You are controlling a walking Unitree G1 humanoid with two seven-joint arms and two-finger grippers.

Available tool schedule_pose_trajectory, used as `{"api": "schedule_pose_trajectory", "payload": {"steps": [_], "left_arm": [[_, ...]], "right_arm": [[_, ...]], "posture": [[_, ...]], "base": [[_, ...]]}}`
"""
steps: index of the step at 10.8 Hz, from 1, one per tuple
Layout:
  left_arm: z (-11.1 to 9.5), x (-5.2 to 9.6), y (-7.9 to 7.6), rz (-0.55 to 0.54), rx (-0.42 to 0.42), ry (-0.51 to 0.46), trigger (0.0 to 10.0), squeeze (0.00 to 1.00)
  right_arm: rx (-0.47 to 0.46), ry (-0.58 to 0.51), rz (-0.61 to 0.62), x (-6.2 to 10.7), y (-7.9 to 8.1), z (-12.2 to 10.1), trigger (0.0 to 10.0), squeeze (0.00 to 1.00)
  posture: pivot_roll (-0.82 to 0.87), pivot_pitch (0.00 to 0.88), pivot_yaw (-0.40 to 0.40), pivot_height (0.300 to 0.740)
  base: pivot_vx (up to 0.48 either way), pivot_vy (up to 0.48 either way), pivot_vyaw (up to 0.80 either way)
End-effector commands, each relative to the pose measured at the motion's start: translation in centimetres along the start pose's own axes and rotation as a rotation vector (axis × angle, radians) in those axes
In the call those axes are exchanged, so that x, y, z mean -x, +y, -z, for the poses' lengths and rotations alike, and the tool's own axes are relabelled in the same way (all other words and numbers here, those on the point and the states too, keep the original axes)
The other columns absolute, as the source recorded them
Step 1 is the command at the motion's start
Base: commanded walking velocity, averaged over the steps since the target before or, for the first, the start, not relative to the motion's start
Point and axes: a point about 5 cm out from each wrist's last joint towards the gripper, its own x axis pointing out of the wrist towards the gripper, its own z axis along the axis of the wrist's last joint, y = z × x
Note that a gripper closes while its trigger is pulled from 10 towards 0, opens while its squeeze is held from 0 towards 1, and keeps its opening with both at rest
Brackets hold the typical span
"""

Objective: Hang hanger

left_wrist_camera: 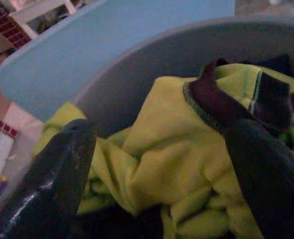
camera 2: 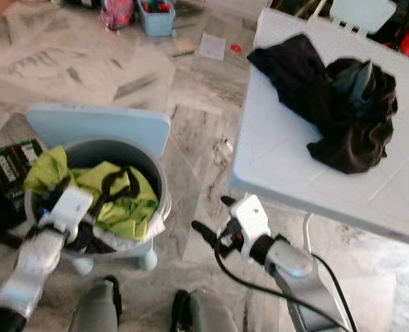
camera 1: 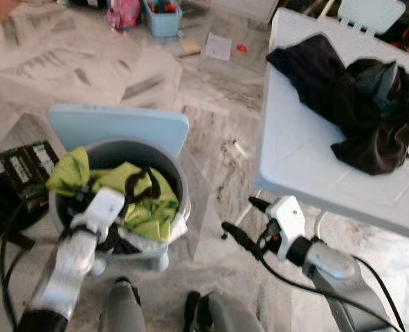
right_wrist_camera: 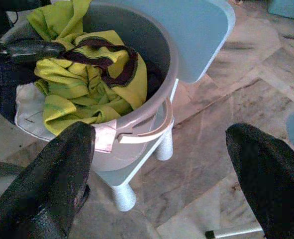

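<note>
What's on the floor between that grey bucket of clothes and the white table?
Between the grey plastic bucket and the white table is marbled floor with a small white object on it. Lower down, the right gripper hangs there, fingers apart. The left eye view shows it.

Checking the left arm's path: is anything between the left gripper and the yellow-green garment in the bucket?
Nothing visible does. The left gripper is over the grey bucket, its open fingers either side of the yellow-green garment.

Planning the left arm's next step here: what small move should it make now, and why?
Probably lower the left gripper a little and close on the yellow-green garment. Its fingers are open and poised over that cloth, which lies on top in the grey bucket. No hanger is visible; the right gripper hovers open beside the table.
</note>
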Motion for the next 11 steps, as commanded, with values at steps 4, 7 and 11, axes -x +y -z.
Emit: {"api": "schedule_pose_trajectory", "payload": {"steps": [4, 7, 11], "left_arm": [[-0.9, 1.4, -0.9, 0.024, 0.052, -0.056, 10.0, 0.0], [-0.6, 0.7, -0.9, 0.064, 0.054, -0.007, 10.0, 0.0], [0.3, 0.0, -1.3, 0.16, 0.081, 0.051, 3.2, 0.0]], "right_arm": [[0.016, 0.008, -0.001, 0.0, -0.1, 0.1, 10.0, 0.0], [0.022, 0.006, -0.005, -0.1, 0.0, 0.1, 10.0, 0.0], [0.031, 0.005, -0.012, -0.2, 0.1, 0.1, 10.0, 0.0]], "posture": [[-0.05, 0.164, -0.183, 0.74], [-0.05, 0.161, -0.181, 0.74], [-0.06, 0.161, -0.181, 0.74]], "base": [[0.0, 0.0, 0.0], [0.0, 0.0, 0.0], [0.0, 0.0, 0.0]]}}
